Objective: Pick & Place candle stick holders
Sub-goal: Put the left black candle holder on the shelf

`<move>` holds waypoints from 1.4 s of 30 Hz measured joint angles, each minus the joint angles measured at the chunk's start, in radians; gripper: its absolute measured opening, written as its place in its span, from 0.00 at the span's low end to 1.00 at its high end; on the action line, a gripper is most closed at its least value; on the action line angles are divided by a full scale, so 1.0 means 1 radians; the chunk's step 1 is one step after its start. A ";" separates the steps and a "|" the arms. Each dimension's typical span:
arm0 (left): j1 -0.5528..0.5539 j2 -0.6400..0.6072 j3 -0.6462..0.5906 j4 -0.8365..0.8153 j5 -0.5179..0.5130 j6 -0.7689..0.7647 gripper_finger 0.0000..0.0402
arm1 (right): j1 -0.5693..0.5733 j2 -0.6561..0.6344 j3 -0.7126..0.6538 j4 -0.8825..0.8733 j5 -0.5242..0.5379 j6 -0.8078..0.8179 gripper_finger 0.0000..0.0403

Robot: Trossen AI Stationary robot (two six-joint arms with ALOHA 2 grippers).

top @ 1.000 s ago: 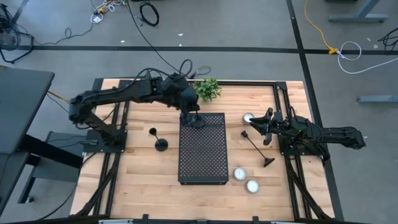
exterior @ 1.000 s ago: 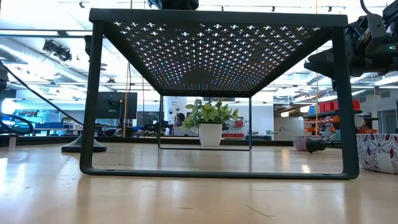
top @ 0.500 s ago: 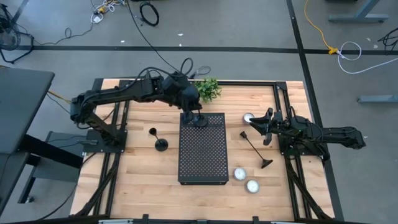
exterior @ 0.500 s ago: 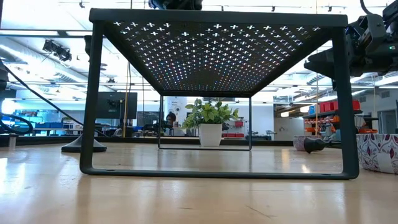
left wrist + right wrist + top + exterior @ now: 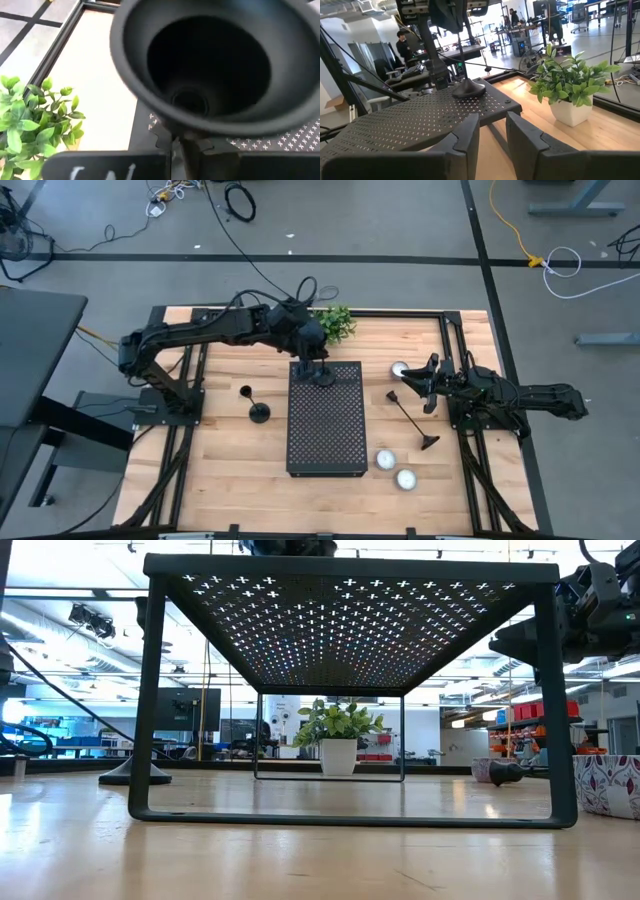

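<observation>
One black candle stick holder (image 5: 322, 374) stands with its round base (image 5: 468, 89) on the far end of the black perforated tray (image 5: 325, 430). My left gripper (image 5: 309, 345) is above it, shut on its stem; its cup (image 5: 210, 65) fills the left wrist view. A second holder (image 5: 257, 410) stands on its base on the table left of the tray. A third holder (image 5: 412, 420) lies on the table right of the tray. My right gripper (image 5: 424, 381) waits beyond it, open by a narrow gap (image 5: 492, 132) and empty. My left gripper has the holder's thin stem (image 5: 186, 152) between its two fingers, just under the cup. The fingers come from above, slanting from the table's far left. The holder stands near upright, its base on the tray's top.
A small potted plant (image 5: 335, 323) stands just beyond the tray's far end, close to my left gripper. One white tealight (image 5: 399, 368) lies by my right gripper and two others (image 5: 394, 468) lie near the tray's near right corner. Black rails frame the table.
My left gripper has gone a little toward the table's right edge with the holder, whose base stays on the tray's far end. My right arm has kept still.
</observation>
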State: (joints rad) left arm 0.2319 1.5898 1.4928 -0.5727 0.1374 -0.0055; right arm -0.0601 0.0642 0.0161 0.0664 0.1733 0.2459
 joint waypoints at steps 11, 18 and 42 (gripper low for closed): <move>-0.001 0.009 0.000 -0.006 -0.001 -0.006 0.20 | 0.000 0.000 0.000 0.000 -0.001 0.000 0.24; -0.001 0.009 0.000 -0.003 0.007 -0.008 0.35 | 0.000 0.000 0.000 0.000 0.001 0.000 0.24; -0.001 -0.220 0.000 -0.383 -0.047 0.001 0.58 | 0.000 0.000 0.000 0.000 0.000 0.000 0.24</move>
State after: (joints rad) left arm 0.2312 1.3694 1.4925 -0.9557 0.0904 -0.0050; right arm -0.0601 0.0639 0.0159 0.0662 0.1729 0.2459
